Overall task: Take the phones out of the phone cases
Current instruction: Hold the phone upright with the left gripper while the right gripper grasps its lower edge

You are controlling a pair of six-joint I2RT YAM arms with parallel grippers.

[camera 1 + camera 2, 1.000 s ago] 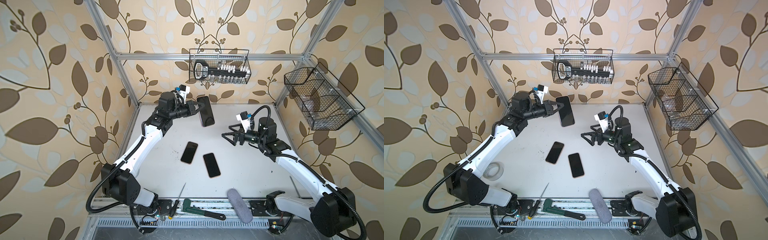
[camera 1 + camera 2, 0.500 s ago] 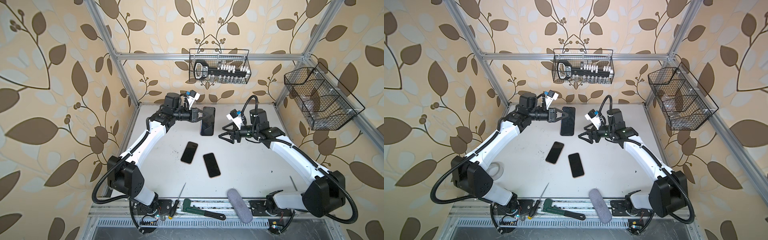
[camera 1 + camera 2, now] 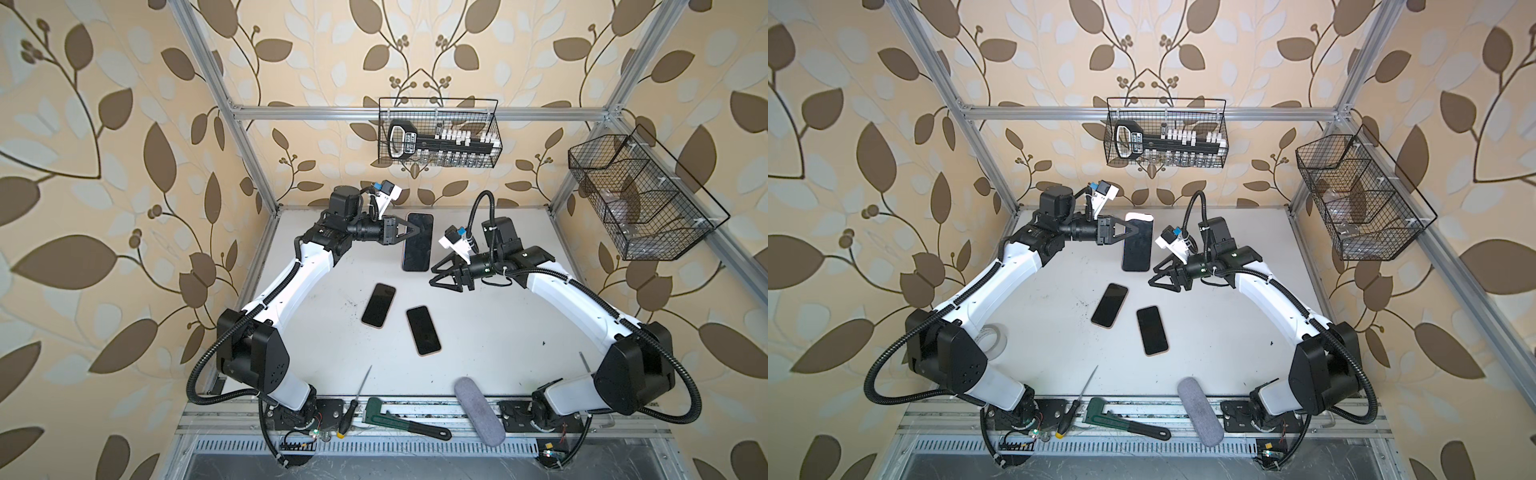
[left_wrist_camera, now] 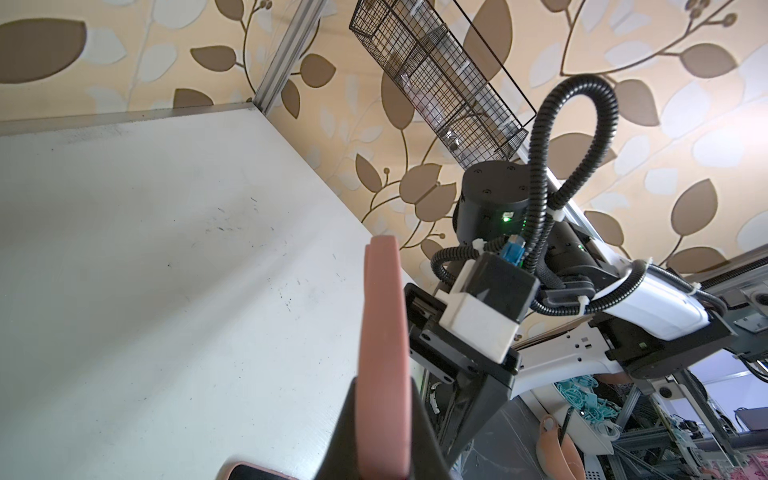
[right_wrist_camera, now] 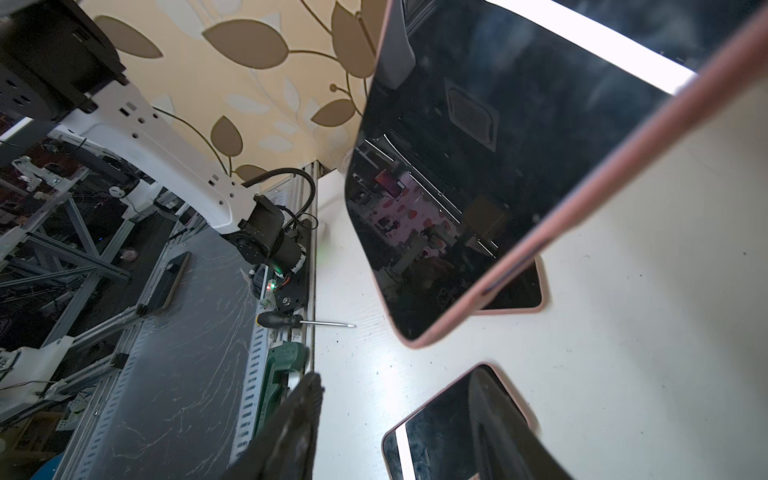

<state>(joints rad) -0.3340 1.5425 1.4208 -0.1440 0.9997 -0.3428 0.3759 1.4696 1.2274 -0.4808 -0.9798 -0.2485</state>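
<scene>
Two tools share this step: the left tool [image 3: 412,233] pinches the cased phone [image 3: 417,249] by its left edge, in the air over the far middle of the desk [image 3: 498,332], while the right tool [image 3: 434,277] waits just right of it, jaws spread and empty. It should probably catch the pink case [image 4: 382,332] at its near corner and peel while the left holds firm. Since a second ago the phone has straightened and the right tool has closed in.

The scuffed white desk [image 3: 498,324] carries 2 dark handsets lying flat near its middle: a phone [image 3: 378,305] and a second phone [image 3: 423,330], close but apart. A screwdriver [image 3: 360,390] and a grey oblong pad [image 3: 478,409] lie at its front edge, and a tape roll [image 3: 1003,338] lies at its left side.
</scene>
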